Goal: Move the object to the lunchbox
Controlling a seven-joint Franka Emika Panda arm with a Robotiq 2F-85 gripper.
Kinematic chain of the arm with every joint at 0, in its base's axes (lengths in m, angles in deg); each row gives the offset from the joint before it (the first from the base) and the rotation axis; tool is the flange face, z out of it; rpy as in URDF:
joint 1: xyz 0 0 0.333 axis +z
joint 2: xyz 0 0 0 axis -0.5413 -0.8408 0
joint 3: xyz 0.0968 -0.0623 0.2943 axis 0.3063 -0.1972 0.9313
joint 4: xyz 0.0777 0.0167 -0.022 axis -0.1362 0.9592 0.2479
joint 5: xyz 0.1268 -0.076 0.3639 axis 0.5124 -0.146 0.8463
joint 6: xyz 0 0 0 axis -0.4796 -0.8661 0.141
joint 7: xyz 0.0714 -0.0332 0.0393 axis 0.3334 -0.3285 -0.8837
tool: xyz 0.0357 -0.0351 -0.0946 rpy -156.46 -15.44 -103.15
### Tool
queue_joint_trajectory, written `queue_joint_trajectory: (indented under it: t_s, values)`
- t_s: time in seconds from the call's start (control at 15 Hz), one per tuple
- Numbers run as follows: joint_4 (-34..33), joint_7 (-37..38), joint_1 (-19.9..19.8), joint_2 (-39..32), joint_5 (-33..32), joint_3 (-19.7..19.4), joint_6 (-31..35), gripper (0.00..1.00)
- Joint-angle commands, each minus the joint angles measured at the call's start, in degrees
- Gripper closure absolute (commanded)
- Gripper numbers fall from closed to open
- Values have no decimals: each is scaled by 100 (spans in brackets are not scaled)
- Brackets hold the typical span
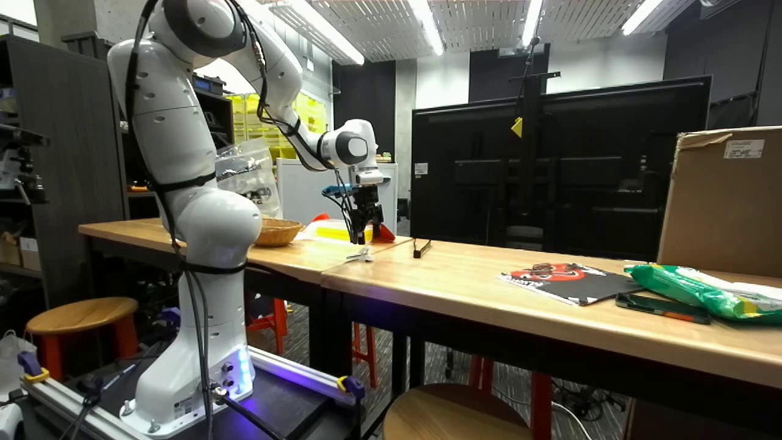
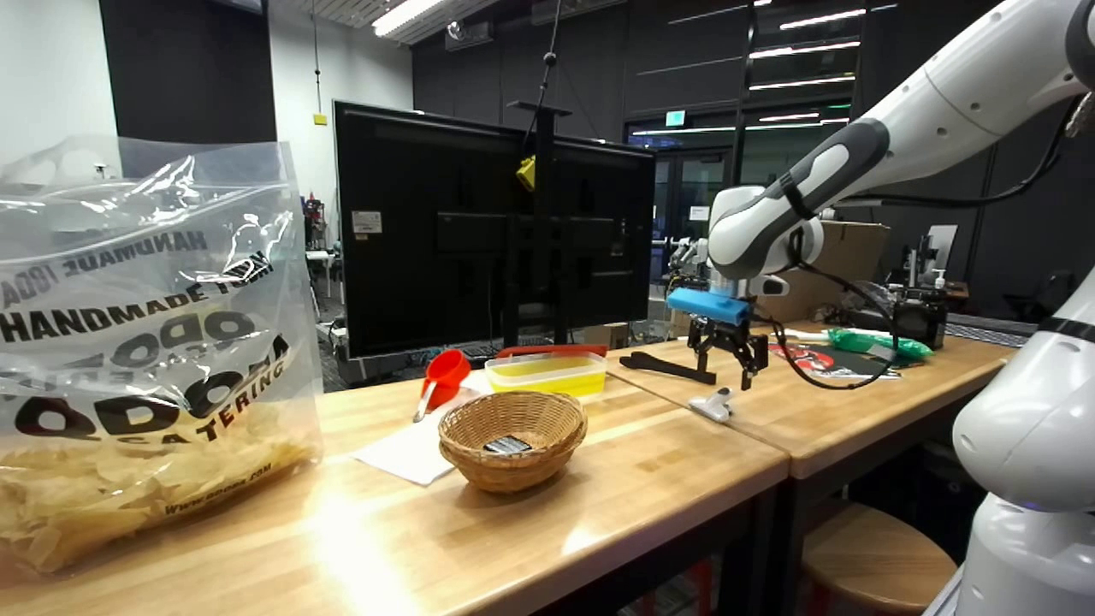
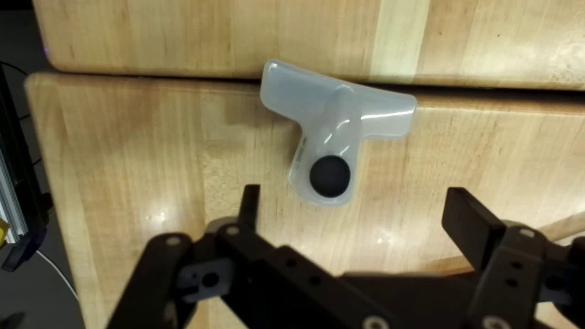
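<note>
While the gripper hovers, jaws apart, a white clip lies below.

In an exterior view the pincer covers part of the lunchbox; the arm hides the left side of the wicker basket; the cardboard box runs past the right edge, its label too small to read. In an exterior view the clear plastic bag is cut off at the left and the arm at the right, the basket's rim covers part of the lunchbox's near edge, and neither the red strip on the lunchbox's far side nor the dark item in the basket can be identified. The wrist view crops the pincer; tiny lettering on the clip is illegible.
</note>
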Motion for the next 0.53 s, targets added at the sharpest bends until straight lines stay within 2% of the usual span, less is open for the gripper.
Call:
queue_joint_trajectory:
  t_s: [0.0, 0.47]
  values:
    - [-132, -96, 98, -218, 159, 15, 89, 0]
    - [-45, -9, 169, -244, 260, 4, 150, 0]
